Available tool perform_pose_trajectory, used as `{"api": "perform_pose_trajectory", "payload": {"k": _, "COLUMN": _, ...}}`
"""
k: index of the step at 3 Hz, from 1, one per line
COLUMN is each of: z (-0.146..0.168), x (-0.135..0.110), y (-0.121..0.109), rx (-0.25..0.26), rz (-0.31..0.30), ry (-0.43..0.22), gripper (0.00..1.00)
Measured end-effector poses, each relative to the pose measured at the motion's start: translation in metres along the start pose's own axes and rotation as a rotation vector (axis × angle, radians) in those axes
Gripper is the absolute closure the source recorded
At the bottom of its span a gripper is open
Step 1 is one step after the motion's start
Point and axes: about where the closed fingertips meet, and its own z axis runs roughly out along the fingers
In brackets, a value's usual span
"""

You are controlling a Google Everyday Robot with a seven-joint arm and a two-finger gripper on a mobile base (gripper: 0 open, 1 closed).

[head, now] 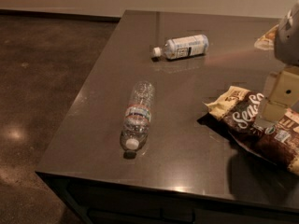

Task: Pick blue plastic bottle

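Observation:
The blue plastic bottle [183,46] lies on its side at the far middle of the dark table [187,162]. It is short and pale blue, with its white cap pointing left and a white-blue label. My gripper [276,101] hangs at the right edge of the view, above a brown snack bag. It is well to the right of the blue bottle, nearer the camera, and not touching it.
A longer clear ribbed water bottle [136,116] lies near the table's front left, cap toward the camera. A brown snack bag [254,125] lies at the right under the gripper. Another packet [265,37] is at the far right. The table's left edge drops to a dark floor [42,78].

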Motion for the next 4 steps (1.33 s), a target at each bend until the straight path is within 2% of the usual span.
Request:
{"api": "perform_pose_trajectory", "payload": {"k": 1, "z": 0.001, "x": -0.004, "y": -0.006, "rx": 0.007, "rz": -0.009, "ry": -0.014, "gripper": 0.00}}
{"api": "perform_pose_trajectory", "payload": {"k": 2, "z": 0.017, "x": -0.014, "y": -0.031, "rx": 0.018, "rz": -0.043, "ry": -0.029, "gripper": 0.00}}
{"api": "perform_pose_trajectory", "payload": {"k": 4, "z": 0.064, "x": -0.035, "y": -0.097, "rx": 0.004, "rz": -0.100, "ry": -0.071, "gripper": 0.00}}
